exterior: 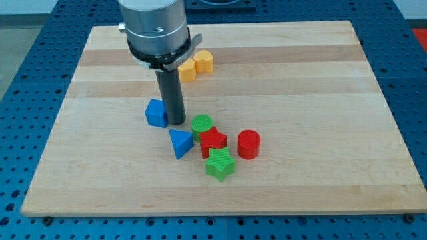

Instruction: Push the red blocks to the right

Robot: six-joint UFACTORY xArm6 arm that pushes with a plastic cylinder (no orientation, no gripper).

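A red star block (213, 141) lies near the board's middle, between a green cylinder (202, 125) above-left of it and a green star (220, 165) below it. A red cylinder (249, 144) stands just to its right, apart from it. My tip (176, 122) rests on the board right beside a blue cube (156, 113), at the cube's right side, left of the green cylinder and up-left of the red star. A blue triangle block (179, 143) lies just below my tip.
Two yellow blocks (196, 65) sit near the view's top, partly behind the arm's grey housing (154, 27). The wooden board (320, 80) is surrounded by a blue perforated table.
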